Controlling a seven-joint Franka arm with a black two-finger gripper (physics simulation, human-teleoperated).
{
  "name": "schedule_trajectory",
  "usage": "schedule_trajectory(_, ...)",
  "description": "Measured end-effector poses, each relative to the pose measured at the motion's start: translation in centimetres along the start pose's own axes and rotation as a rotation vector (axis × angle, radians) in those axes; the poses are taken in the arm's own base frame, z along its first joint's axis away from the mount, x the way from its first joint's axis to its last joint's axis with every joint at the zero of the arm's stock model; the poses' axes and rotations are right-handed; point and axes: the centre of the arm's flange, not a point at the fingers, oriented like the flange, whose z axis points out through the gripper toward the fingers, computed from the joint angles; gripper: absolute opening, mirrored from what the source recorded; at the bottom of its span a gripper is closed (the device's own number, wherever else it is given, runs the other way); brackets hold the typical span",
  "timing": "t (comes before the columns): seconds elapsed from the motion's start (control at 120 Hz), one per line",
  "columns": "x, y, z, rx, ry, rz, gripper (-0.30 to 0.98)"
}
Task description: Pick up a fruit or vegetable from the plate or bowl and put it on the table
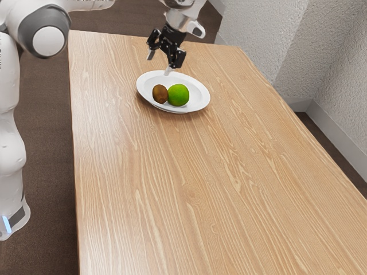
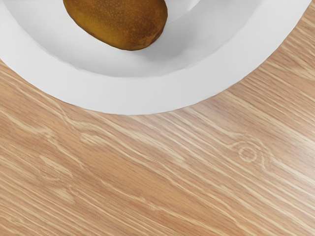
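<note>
Broad table (image 1: 172, 200) foremost; plate (image 1: 200, 96) toward far edge, kiwi (image 1: 159, 94), lime (image 1: 178, 95) inside; gripper (image 1: 159, 63) above, fingers apart.

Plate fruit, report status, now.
Gripper open, empty, above plate's edge. Brown fruit and green fruit both on plate. Green one close beside brown, may crowd a finger.
</note>
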Motion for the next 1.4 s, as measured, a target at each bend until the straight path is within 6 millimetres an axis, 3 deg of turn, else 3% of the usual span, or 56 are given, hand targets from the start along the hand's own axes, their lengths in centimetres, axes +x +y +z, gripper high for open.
schedule_trajectory(0.083,1.1,0.3,2.7,-0.003,-0.029,0.013,0.69)
schedule_trajectory(0.158,1.7,1.2,3.7,-0.007,-0.026,0.034,0.69)
schedule_trajectory(0.225,1.9,0.9,3.8,-0.013,-0.01,0.038,0.69)
schedule_trajectory(0.417,3.4,-2.3,3.6,-0.026,0.062,0.068,0.69)
schedule_trajectory(0.75,4.4,-1.3,3.1,0.005,0.139,0.267,0.69)
schedule_trajectory(0.925,6.5,-0.8,5.1,0.027,0.139,0.355,0.69)
schedule_trajectory(1.233,7.8,-5.0,6.2,0.028,0.159,0.387,0.69)
schedule_trajectory(1.4,8.7,-5.7,7.5,0.023,0.141,0.413,0.69)
